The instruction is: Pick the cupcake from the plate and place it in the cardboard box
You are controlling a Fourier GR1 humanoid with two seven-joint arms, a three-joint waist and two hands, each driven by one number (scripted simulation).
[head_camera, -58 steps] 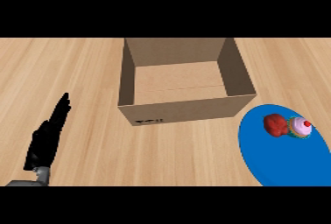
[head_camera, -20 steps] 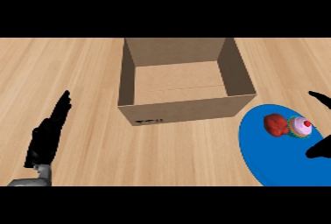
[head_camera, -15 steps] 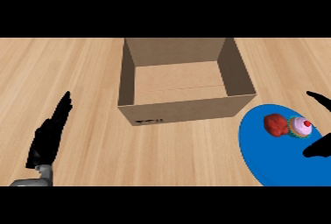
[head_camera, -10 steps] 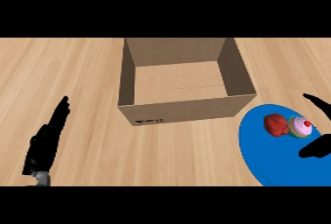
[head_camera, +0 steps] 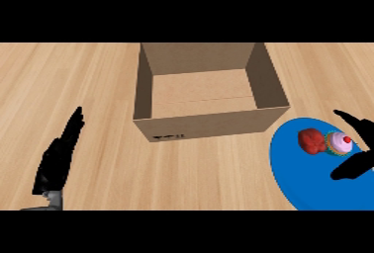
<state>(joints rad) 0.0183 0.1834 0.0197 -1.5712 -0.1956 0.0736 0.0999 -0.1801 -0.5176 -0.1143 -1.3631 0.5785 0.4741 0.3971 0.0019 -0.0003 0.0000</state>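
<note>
- Looking steeply down in the head view, I see a light wooden counter [head_camera: 102, 79] with grain running near to far, filling everything from the near edge to the far edge; no walls or other parts of the room show.
- An open cardboard box [head_camera: 211, 126] stands in the middle and toward the far side, its near wall bearing a small dark print at the lower left; its inside shows only bare cardboard floor.
- Right of the box and nearer to me, a blue plate [head_camera: 306, 178] lies on the counter, cut off by the right edge; its far-left rim sits just beside the box's near right corner.
- On the plate's far right part rests the cupcake [head_camera: 340, 143], pink on top with a red dot, touching or just beside a lumpy red food item [head_camera: 312, 141] to its left.
- My right hand [head_camera: 353, 165] comes in at the right edge, spread: one finger reaches over the plate's far rim beyond the cupcake, the thumb lies nearer than it, the cupcake sitting between them without visible contact.
- My left hand [head_camera: 57, 159] rests near left, fingers straight and pressed together, pointing away from me, well apart from the box.
</note>
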